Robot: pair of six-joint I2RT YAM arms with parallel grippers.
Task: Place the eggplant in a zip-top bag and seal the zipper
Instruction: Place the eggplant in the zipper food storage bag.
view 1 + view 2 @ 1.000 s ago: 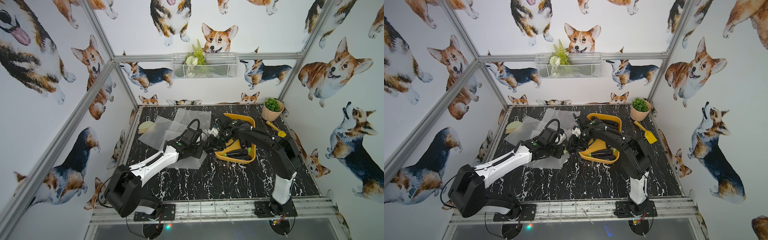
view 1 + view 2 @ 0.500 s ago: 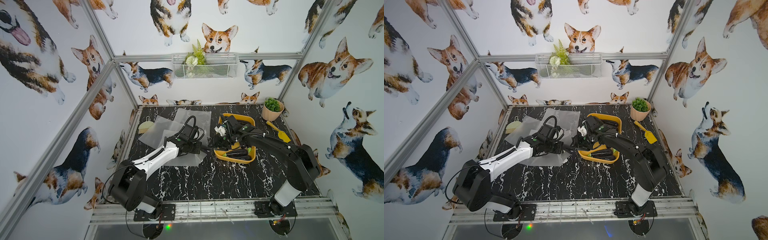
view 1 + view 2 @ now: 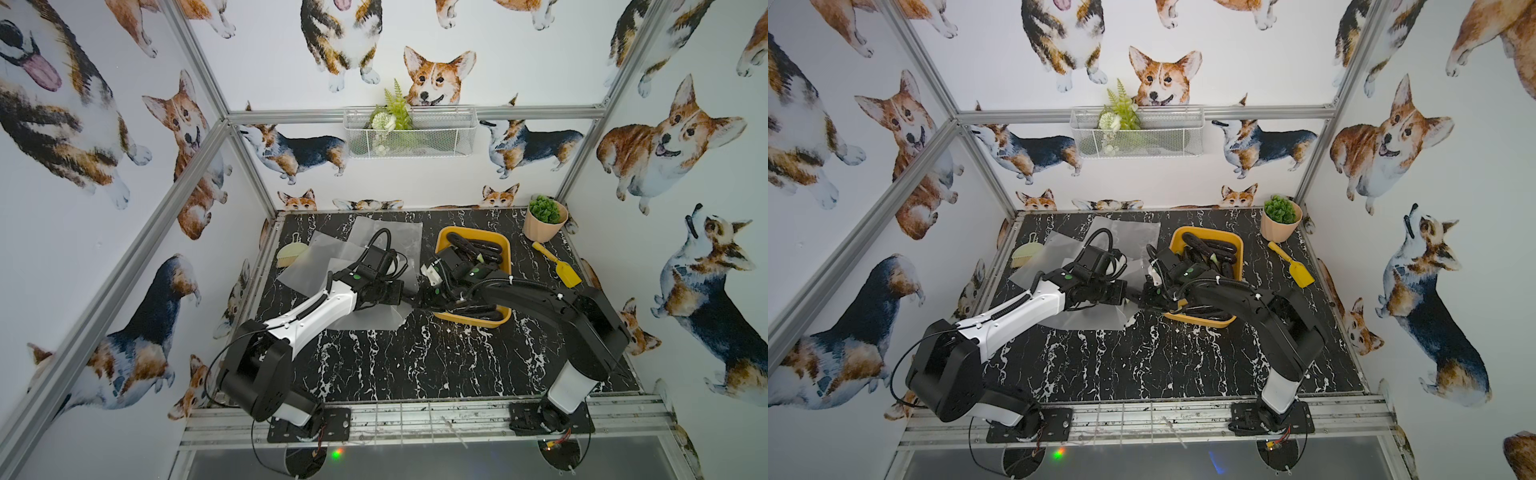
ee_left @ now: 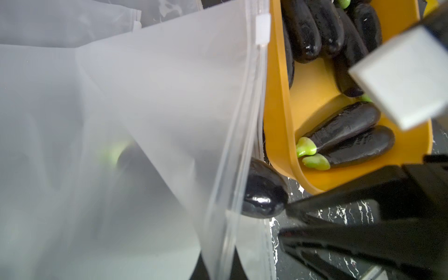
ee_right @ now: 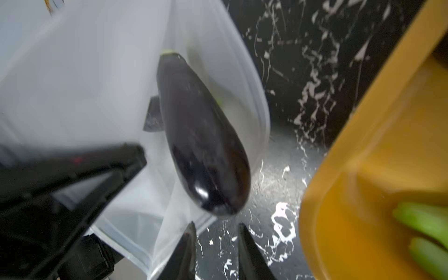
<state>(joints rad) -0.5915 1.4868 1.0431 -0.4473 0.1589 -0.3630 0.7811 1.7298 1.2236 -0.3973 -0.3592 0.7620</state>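
Eggplant (image 5: 203,145) lies most of the way inside the zip-top bag (image 4: 169,97), with only its round end outside the mouth.

The left gripper (image 3: 392,293) is closed on the upper lip of the bag and holds it lifted. This makes the mouth stand open towards the yellow tray (image 4: 278,121), so the eggplant can slide in stem first. The right gripper (image 5: 217,226) hangs just behind the round end, its jaws a little apart and nothing between them. I judge it is there to push the eggplant deeper, though the blur hides whether a tip touches it. The white slider (image 4: 263,29) sits at one end of the zipper, so sealing is not yet begun.
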